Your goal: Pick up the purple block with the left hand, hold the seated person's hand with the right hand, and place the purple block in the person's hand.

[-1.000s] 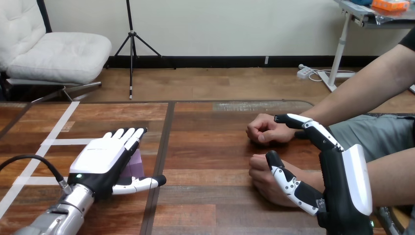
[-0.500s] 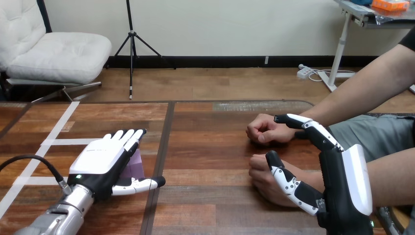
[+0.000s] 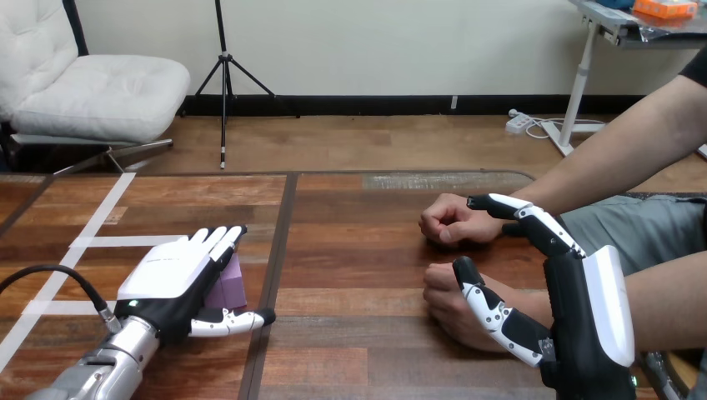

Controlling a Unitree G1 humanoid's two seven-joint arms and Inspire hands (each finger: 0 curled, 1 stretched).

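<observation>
The purple block [image 3: 231, 286] rests on the wooden table [image 3: 358, 250] at the left, partly hidden by my left hand [image 3: 167, 279]. That hand lies over the block's left side with straight fingers and its thumb stretched out to the right in front of the block. My right hand [image 3: 584, 308] stands on edge at the right, open. Its thumb is in the air in front of the person's near hand [image 3: 446, 304] in the view, and its slightly bent fingers hang well above the wrist of the person's far hand [image 3: 450, 223]. Both of the person's hands are loosely closed on the table. No finger of mine curls round either.
White tape lines [image 3: 92, 242] cross the table's left part. A dark seam [image 3: 279, 242] runs down the table just right of the block. The person's forearms [image 3: 617, 158] come in from the right edge.
My left hand has slid a little nearer and lower over the block, and its thumb is still stretched out to the right. The right hand and the person's hands have not moved.
</observation>
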